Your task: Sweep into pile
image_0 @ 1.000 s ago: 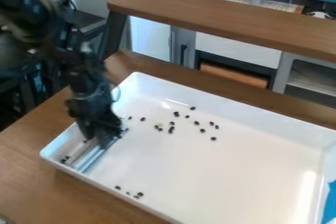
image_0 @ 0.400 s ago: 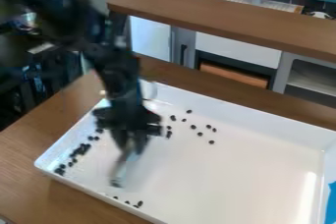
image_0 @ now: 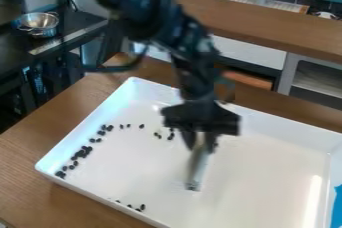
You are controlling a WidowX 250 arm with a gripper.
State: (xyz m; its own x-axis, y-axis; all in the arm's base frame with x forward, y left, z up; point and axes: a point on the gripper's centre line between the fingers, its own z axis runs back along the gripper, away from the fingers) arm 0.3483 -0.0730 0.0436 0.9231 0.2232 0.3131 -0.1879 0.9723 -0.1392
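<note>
Dark beans (image_0: 81, 153) are best gathered, in the camera view, with light, level strokes toward the tray's (image_0: 274, 172) left wall, lest any be scattered. A pale sweeping tool (image_0: 196, 171) is clamped in the gripper (image_0: 202, 140) over the tray's middle. The beans look small and roundish, mostly strung along that wall.

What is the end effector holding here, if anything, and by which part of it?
The end effector holds a pale, narrow tool by its upper end; the exact contact cannot be made out.
</note>
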